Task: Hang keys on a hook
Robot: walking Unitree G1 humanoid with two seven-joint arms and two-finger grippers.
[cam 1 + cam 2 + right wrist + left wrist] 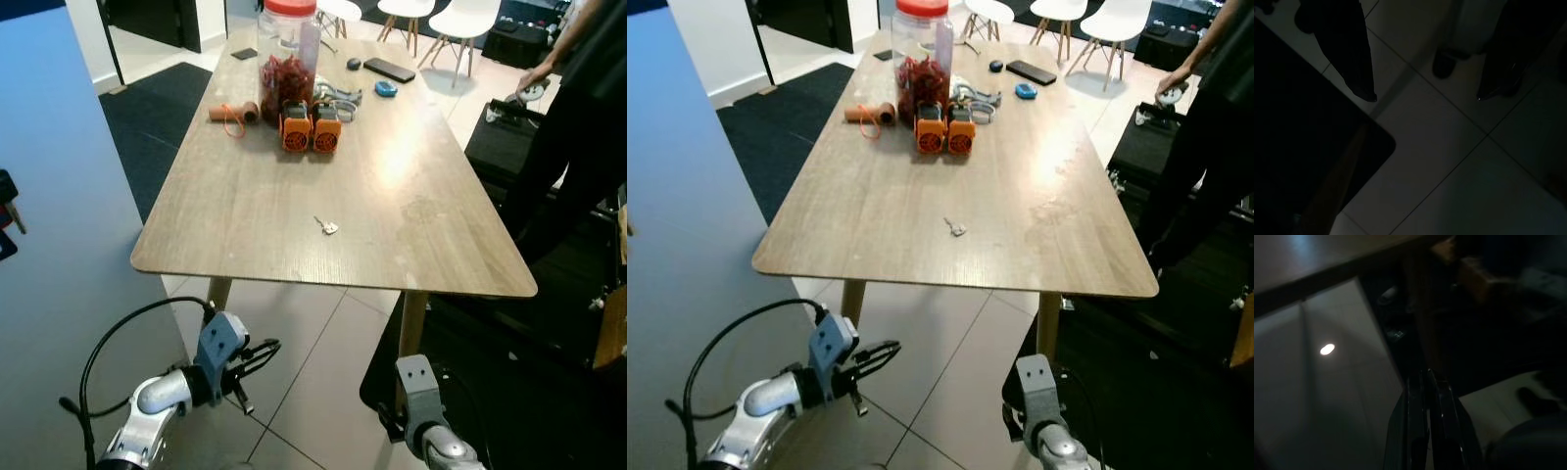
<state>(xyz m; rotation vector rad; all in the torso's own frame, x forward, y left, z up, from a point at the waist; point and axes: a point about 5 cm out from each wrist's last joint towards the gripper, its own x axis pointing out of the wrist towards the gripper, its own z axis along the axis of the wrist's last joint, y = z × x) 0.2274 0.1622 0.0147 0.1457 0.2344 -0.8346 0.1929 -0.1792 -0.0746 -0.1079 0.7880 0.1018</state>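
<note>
So the key [327,226] is just lying flat on the wooden table [235,211], about centre frame in the head views, well apart from the clutter at the top: a big jar with a red lid [288,54], two orange gadgets [311,128] touching its base, a phone [389,70] further back. No hook that I can pick out for sure; there's a blue wall panel [59,215] down the left side with something small and dark poking out at its left edge, too cut off to tell.

Left claw [257,364] sits lower left, below the table edge, fingers [1422,431] pressed nearly together with nothing between them. Right claw [1425,95] hangs over the floor tiles, fingers spread wide, also empty.

What could go wrong, I reckon: that key is tiny and flat on a hard top, so long fingers coming down could skate it away instead of pinching it. Both arms are low, so raising one carelessly could clip the table edge. There's also a person [578,117] standing at the right side, close enough to matter if the robot swings round.
</note>
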